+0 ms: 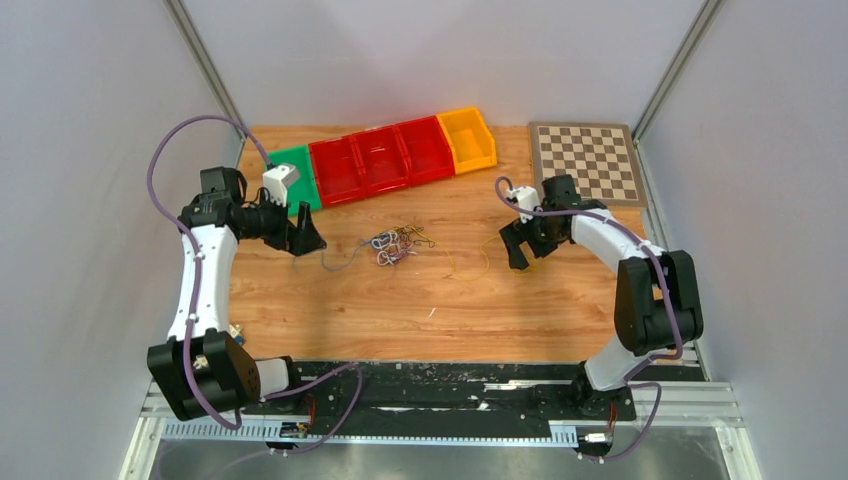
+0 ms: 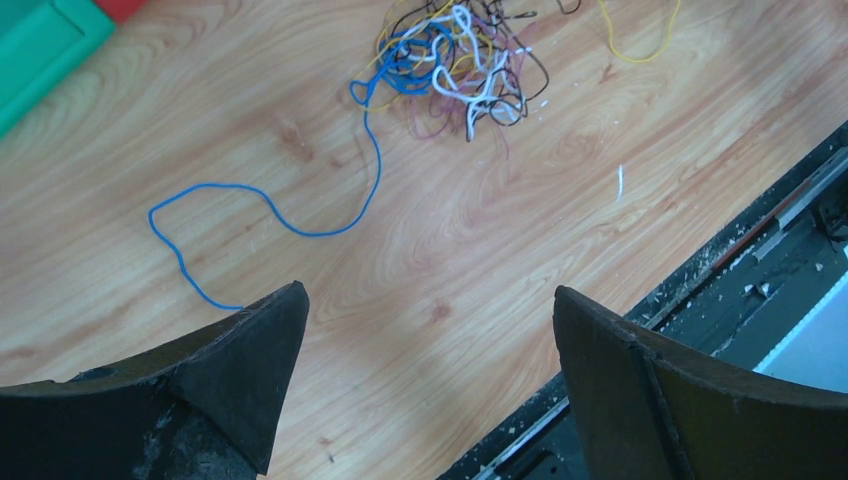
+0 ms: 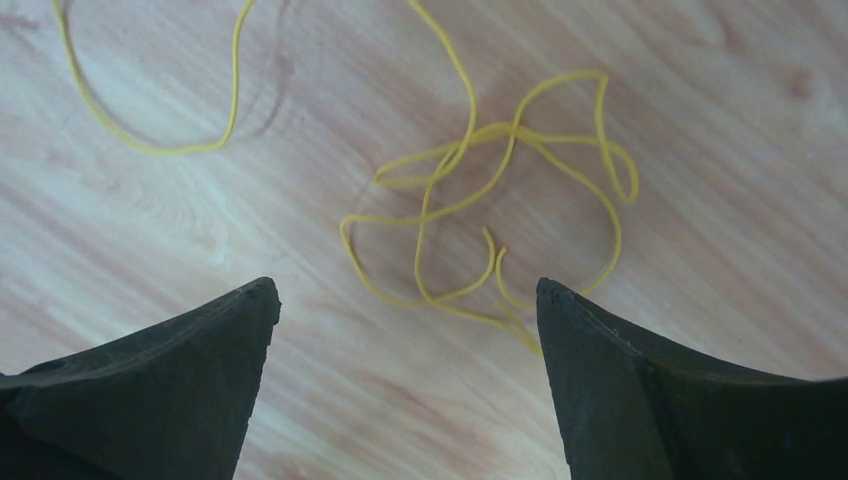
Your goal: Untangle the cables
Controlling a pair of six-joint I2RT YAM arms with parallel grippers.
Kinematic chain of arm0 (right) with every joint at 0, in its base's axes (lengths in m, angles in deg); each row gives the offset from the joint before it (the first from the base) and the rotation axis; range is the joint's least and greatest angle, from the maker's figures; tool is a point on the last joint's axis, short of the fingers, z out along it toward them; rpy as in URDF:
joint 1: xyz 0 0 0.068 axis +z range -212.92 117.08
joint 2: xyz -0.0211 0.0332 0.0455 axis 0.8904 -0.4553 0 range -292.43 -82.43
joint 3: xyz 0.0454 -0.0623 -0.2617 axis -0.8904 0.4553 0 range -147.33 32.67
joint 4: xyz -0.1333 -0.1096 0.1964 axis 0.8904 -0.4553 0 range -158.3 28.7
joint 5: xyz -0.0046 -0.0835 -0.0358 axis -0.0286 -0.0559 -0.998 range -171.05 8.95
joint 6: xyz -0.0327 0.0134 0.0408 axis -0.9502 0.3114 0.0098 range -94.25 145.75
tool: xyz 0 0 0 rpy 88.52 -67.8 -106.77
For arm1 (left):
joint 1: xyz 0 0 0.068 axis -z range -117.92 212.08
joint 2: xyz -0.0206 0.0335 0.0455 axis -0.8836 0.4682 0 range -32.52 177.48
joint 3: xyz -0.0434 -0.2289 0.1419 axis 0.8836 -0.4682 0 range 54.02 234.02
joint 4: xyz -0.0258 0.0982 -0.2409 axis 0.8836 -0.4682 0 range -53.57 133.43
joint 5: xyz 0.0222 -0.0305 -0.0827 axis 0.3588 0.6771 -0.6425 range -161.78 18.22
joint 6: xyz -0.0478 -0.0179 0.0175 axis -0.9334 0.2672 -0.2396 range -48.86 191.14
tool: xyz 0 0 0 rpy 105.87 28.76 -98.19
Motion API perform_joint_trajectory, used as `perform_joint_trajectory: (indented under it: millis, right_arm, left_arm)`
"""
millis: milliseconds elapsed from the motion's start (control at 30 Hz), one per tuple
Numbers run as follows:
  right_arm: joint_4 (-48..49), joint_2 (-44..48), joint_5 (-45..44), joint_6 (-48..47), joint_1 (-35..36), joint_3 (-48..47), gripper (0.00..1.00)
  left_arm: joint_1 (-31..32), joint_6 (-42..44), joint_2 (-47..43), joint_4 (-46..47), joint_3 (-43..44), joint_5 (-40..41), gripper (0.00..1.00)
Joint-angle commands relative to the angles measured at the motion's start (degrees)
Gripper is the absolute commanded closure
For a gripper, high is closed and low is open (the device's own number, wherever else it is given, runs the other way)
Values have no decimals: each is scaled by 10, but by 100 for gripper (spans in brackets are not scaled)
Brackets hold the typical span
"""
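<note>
We look steeply down from above and behind, the near edge at six o'clock, taking in the whole tabletop (image 1: 420,310). Our left wrist view sits low, looking past the left tool (image 2: 428,292) to the tangle of cables (image 2: 450,60) at twelve o'clock, which the top view shares. Our right wrist view hangs even closer behind the right tool (image 3: 405,285), over the yellow cable (image 3: 497,130), also seen from above.

no readable text, labels, brands, numbers or signs

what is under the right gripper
A yellow cable in loose loops on the wooden table, below the open right gripper, not held. One end runs up to a finger, which may cover more.
</note>
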Motion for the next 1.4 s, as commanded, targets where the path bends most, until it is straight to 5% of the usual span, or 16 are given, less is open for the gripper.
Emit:
perform_joint_trajectory:
  millis: [0, 133, 233, 400, 533, 567, 833, 1200, 1367]
  right_arm:
    - [133, -9, -107, 36, 41, 19, 0]
    - [162, -49, -169, 23, 57, 26, 1]
    - [153, -66, -178, -5, 52, 30, 11]
    - [104, -42, -122, -47, 8, 51, 46]
    - [61, -25, -73, -101, -48, 50, 97]
    - [47, -24, -68, -111, -60, 39, 100]
    - [-59, 10, 97, -106, -133, -172, 100]
    - [-38, -87, 178, 35, -131, -507, 100]
    - [7, -101, 232, 110, -127, -554, 100]
  left_arm:
    - [16, -38, -45, 42, -15, 7, 0]
    - [17, -48, -56, 50, -21, 17, 0]
    - [18, -54, -63, 56, -18, 16, 0]
    - [18, -64, -67, 66, -10, 15, 0]
    - [18, -68, -69, 73, -16, 19, 0]
    - [18, -68, -69, 74, -18, 19, 0]
    - [18, -81, -67, 83, -15, 27, 0]
    - [18, -102, -80, 97, -24, 33, 0]
    - [19, -113, -91, 133, -38, -2, 0]
